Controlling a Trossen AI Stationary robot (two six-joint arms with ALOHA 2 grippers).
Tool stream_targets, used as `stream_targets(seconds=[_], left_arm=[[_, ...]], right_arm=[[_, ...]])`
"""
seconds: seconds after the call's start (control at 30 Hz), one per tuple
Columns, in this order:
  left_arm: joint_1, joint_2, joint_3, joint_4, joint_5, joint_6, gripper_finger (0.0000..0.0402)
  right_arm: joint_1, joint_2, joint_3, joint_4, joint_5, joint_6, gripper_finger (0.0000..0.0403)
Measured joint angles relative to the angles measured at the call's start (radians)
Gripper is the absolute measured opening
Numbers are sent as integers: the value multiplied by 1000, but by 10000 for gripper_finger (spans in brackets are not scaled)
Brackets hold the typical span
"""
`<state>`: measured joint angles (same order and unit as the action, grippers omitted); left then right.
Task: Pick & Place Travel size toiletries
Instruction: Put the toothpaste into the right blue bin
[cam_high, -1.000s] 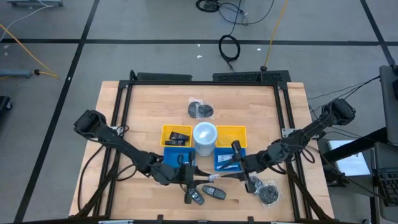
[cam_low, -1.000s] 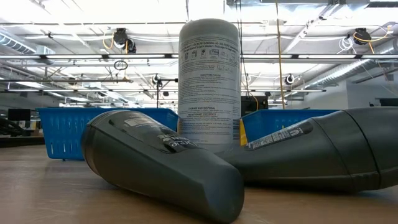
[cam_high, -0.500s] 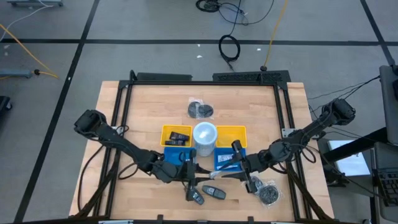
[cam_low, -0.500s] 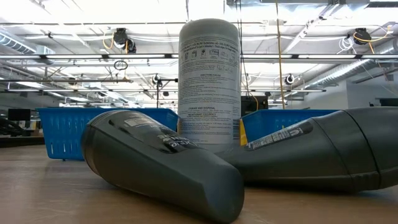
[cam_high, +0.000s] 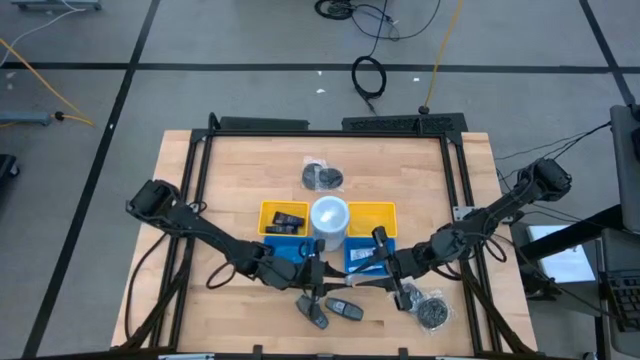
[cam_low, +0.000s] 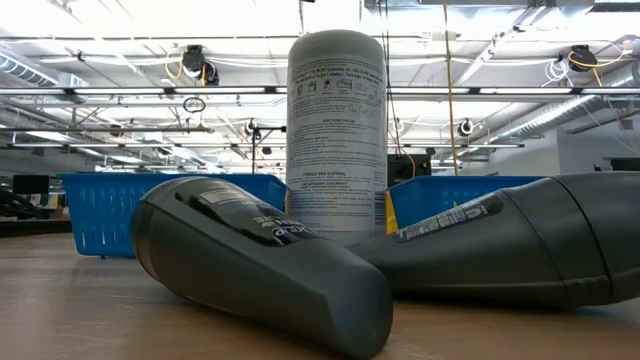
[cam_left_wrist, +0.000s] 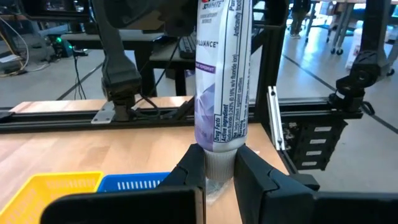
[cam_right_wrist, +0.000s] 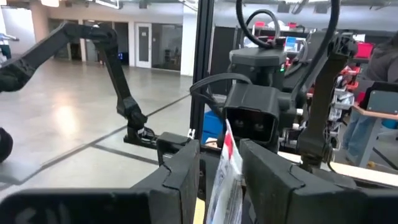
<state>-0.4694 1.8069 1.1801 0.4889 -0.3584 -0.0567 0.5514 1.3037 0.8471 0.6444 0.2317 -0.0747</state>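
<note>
Wooden table (cam_high: 230, 170) is seen from above, and over its front middle a toothpaste tube (cam_left_wrist: 222, 81) is held by its cap in the left gripper (cam_left_wrist: 219, 171), long axis away from the fingers, while the tube's far end is between the part-open fingers of the right gripper (cam_right_wrist: 221, 171), beside the blue bins (cam_high: 360, 262).

The table (cam_high: 230, 180) is pale wood with visible grain, framed in matt black metal. The blue bins (cam_low: 100, 205) are ribbed plastic; the yellow bin (cam_high: 375, 213) looks likewise. The white canister (cam_low: 337, 130) wears a printed paper-like label. The dark gadgets (cam_low: 260, 262) are smooth, slightly satin plastic. The toothpaste tube (cam_left_wrist: 222, 81) is glossy, probably laminated plastic.
</note>
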Motion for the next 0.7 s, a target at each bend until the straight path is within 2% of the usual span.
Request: stream_targets(seconds=[0.3,0.4,0.53,0.7], left_arm=[[-1,0,0,3,3,2,33],[-1,0,0,2,3,2,33],[-2,0,0,1,3,1,33],[-2,0,0,-3,-2,1,70]], right_arm=[[0,0,0,2,0,-1,106],[0,0,0,2,0,-25,80],[0,0,0,1,-1,-62,15],[0,0,0,-2,0,-71,3]])
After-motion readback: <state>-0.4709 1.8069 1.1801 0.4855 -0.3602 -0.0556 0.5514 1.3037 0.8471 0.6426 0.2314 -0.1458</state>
